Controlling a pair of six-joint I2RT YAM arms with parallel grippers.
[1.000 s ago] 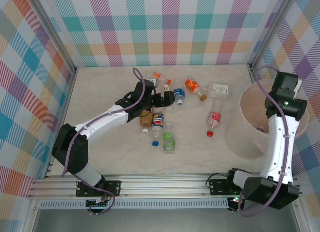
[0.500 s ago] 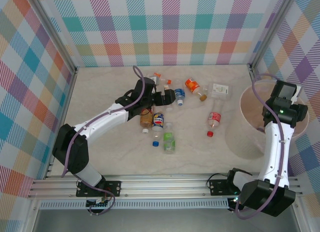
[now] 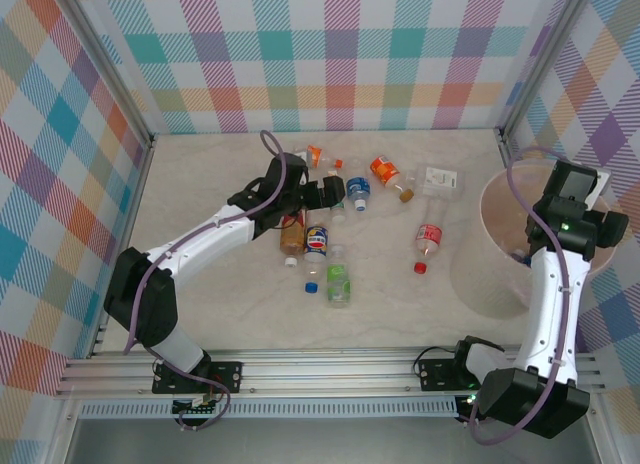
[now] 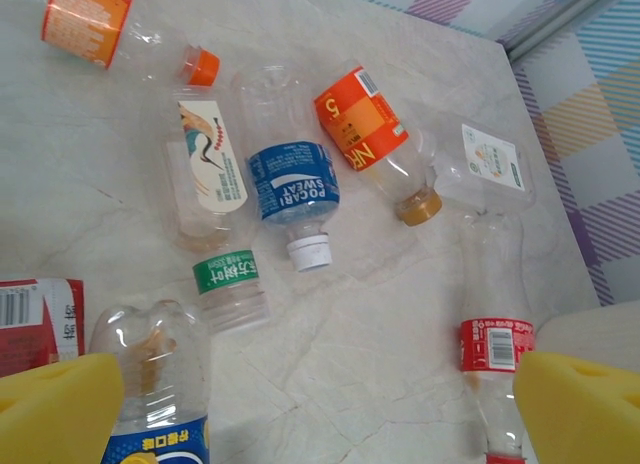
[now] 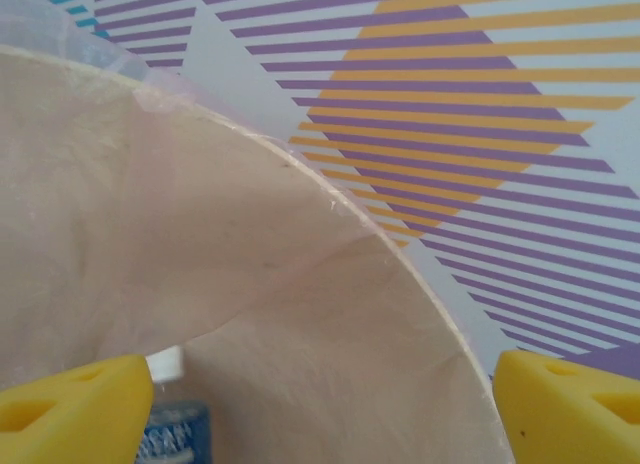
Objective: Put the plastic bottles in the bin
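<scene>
Both grippers are held wide: a Pocari Sweat bottle [image 4: 298,199] is seen at 12 o'clock from the left gripper [image 4: 320,404], the bin [image 5: 250,284] under the right gripper [image 5: 322,409].

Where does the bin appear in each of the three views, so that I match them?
Top external: the bin stands at the right edge.
Left wrist: probably the pale strip at the lower right edge.
Right wrist: its inner wall spans left and centre.
Shared landmark: the purple-striped wall beside it.
</scene>
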